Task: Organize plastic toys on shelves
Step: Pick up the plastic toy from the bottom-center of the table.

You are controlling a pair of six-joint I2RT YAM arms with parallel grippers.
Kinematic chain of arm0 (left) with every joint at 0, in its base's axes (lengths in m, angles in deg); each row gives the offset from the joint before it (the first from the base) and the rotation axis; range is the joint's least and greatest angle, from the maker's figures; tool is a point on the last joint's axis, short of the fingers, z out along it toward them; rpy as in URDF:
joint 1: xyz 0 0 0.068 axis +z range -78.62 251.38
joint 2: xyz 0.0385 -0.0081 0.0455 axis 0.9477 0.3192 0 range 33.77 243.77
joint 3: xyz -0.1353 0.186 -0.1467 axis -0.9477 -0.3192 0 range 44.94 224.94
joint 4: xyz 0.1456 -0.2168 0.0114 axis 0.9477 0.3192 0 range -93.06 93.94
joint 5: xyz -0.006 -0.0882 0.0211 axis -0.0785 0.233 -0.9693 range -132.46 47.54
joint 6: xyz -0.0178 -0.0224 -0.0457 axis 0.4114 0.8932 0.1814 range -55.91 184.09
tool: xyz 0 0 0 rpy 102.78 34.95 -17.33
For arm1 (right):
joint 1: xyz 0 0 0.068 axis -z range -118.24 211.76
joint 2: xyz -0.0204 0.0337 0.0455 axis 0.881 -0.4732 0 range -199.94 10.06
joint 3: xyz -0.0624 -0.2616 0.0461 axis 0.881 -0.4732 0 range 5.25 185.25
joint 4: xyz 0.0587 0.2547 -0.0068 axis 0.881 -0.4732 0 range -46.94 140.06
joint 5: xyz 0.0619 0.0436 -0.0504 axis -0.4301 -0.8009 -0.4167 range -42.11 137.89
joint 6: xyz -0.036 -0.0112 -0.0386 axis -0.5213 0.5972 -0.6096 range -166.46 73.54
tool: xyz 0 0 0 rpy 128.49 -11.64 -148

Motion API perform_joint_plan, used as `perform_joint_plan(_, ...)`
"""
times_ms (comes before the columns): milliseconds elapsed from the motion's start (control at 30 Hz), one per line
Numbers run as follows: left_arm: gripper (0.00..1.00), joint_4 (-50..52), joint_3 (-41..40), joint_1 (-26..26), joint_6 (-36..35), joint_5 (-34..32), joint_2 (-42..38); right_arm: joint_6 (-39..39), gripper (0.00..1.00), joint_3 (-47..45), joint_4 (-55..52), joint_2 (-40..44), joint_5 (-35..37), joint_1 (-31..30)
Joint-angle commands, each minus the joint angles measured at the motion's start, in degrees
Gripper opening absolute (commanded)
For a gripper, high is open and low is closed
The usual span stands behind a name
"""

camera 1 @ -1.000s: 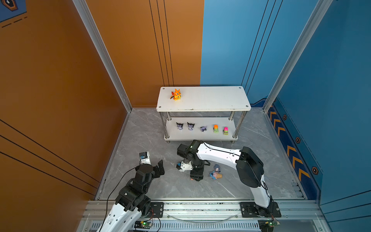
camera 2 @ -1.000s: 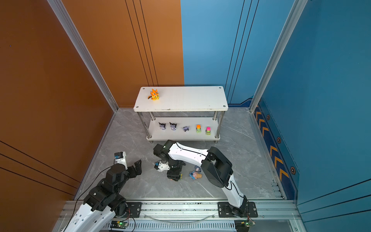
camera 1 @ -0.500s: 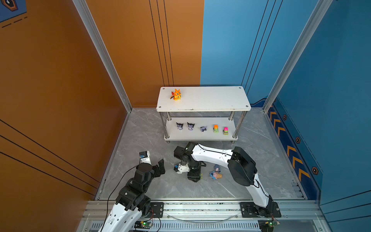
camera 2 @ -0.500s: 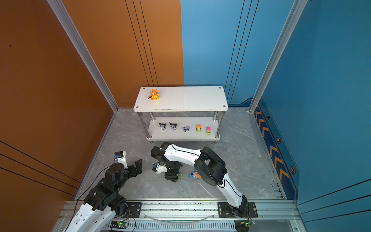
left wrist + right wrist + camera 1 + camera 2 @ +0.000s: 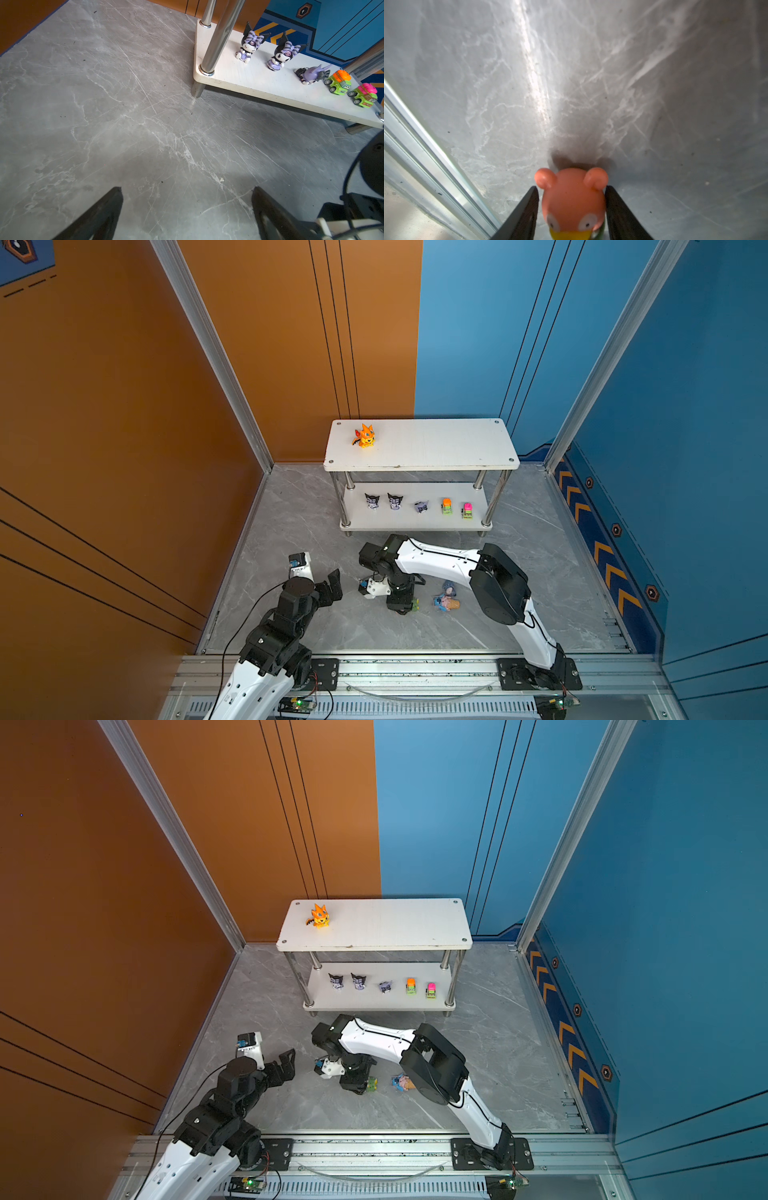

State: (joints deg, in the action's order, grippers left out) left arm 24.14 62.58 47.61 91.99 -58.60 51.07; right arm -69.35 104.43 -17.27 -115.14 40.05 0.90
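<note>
1. My right tool (image 5: 572, 189) straddles the pink-yellow toy (image 5: 573, 199) on the surface (image 5: 508, 83), one finger beside each cheek. I cannot tell whether they pinch it.
2. Taking the round head from both sides should hold it upright for the shelves (image 5: 419, 443).
3. My left tool (image 5: 187, 191) hangs released and empty, out of the way.
4. Only the orange dragon (image 5: 364, 436) stands up top, so that tier has room.

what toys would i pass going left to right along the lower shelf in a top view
horned black-purple figure → second horned figure → grey-purple toy → orange-topped green car → pink-topped green car
</note>
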Motion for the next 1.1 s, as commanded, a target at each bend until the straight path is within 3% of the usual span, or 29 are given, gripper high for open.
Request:
perform_joint_plan(0,0.98,-1.09,-1.08,0.74,-0.92,1.36,-0.08,0.53,0.57,-1.44,0.55,-0.06,0.36,-0.48)
perform_joint_plan(200,0.98,-1.1,-1.14,0.92,-0.92,1.56,-0.13,1.11,0.53,-3.73,2.18,0.53,0.63,-0.4)
perform_joint_plan(533,0.98,-1.14,-1.13,1.01,-1.12,1.96,-0.2,2.25,0.34,-5.37,5.41,4.01,2.19,-0.05)
perform_joint_plan(867,0.98,-1.56,-1.38,1.09,-1.39,2.5,0.08,7.55,0.28,-9.28,13.37,25.61,3.37,2.32)
perform_joint_plan(1067,0.98,-1.85,-1.35,1.09,-1.45,2.52,0.27,12.74,0.27,-9.51,24.0,40.62,8.01,3.66)
